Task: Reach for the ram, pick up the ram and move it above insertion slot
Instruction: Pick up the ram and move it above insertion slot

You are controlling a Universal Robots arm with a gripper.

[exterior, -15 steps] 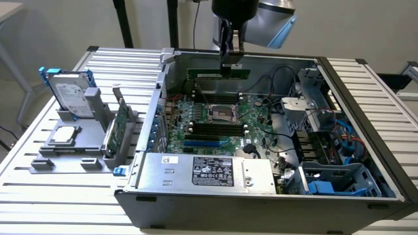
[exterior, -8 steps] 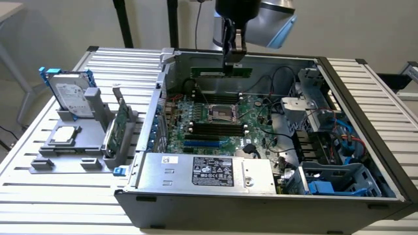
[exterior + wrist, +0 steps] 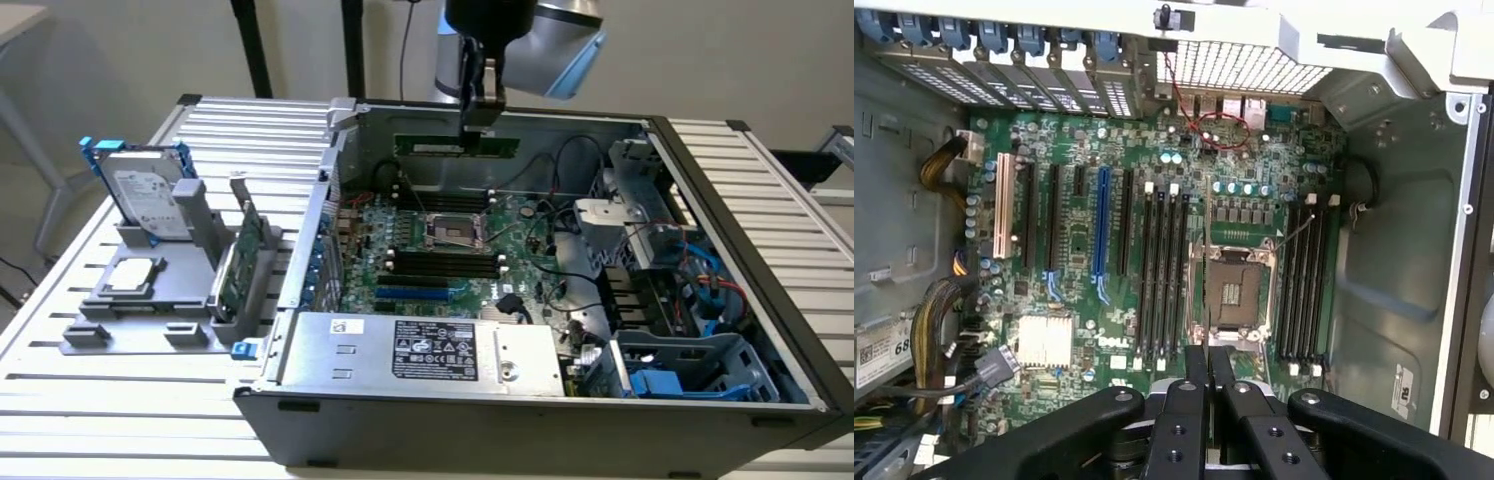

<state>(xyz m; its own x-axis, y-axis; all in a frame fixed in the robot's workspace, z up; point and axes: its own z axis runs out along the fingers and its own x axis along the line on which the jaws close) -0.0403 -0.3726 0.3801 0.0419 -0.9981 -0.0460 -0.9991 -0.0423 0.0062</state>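
Inside the open case (image 3: 747, 250), the tool (image 3: 481, 115) grips the ram (image 3: 461, 147) (label unreadable).

ram (image 3: 462, 147): green stick w/ black chips, pinched in black gripper (image 3: 479, 122). Motherboard (image 3: 1154, 230) dark green; next to its silver CPU socket (image 3: 1234, 290) black DIMM slots (image 3: 1162, 275) w/ white end clips. Farther from socket: one blue PCIe slot (image 3: 1100, 235), one white slot (image 3: 1004, 218). PSU (image 3: 427, 350) silver, black/white label. Chassis (image 3: 534, 430) dark grey. Outside chassis: grey fixture (image 3: 174, 290), silver HDD (image 3: 144, 205) in blue bracket. Yellow/black cable bundle (image 3: 939, 165) at motherboard edge.
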